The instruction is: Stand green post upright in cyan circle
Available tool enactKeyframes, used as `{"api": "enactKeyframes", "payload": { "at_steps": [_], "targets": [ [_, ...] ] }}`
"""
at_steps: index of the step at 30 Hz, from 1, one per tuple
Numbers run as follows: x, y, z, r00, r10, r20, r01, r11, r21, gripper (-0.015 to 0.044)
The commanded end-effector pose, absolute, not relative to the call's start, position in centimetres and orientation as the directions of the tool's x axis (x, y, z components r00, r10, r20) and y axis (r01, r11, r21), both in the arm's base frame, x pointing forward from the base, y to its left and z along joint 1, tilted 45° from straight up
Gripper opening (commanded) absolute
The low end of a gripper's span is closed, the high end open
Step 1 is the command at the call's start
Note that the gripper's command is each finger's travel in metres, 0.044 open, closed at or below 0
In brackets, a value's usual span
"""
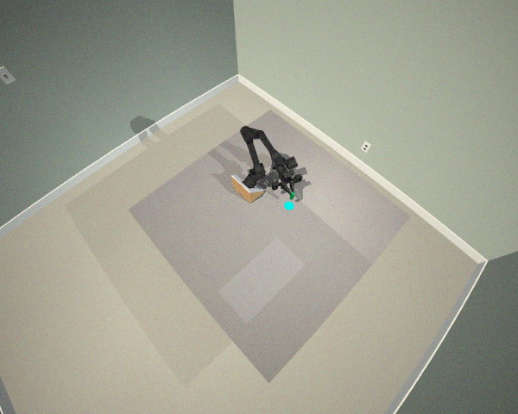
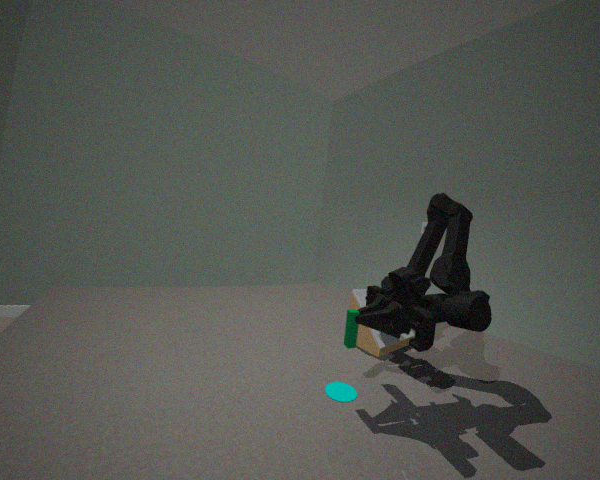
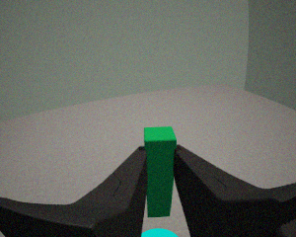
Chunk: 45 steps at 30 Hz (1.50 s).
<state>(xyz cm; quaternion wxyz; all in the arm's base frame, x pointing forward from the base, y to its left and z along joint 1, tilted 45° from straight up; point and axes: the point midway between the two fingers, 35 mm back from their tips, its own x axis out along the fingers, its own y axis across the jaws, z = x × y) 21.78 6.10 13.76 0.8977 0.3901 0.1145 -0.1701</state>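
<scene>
The green post [image 1: 292,196] [image 2: 351,329] [image 3: 159,178] is held upright, or nearly so, above the table. My gripper [image 2: 357,319] [image 3: 159,152] is shut on the post's upper part, one finger on each side in the wrist view. The cyan circle [image 1: 288,205] [image 2: 340,391] [image 3: 159,233] lies flat on the table. In the exterior view it is below the post and slightly to its left. In the wrist view it shows only in part at the bottom edge, below the post's lower end.
An orange-brown block with a pale sloped top [image 1: 241,190] [image 2: 367,341] stands beside the arm's base, behind the post in the exterior view. The arm's dark shadow falls on the table right of the circle in that view. A lighter rectangle [image 1: 262,280] shows on the table.
</scene>
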Motion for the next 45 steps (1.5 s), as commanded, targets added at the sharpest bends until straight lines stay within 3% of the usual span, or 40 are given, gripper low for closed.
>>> {"api": "enactKeyframes", "payload": {
  "at_steps": [1,45],
  "targets": [
    [21.9,6.7,13.2,0.915,-0.221,-0.338,0.398,0.632,0.665,0.0023],
    [21.8,12.5,6.9,0.916,-0.216,-0.337,0.393,0.642,0.659,0.0023]
  ]
}}
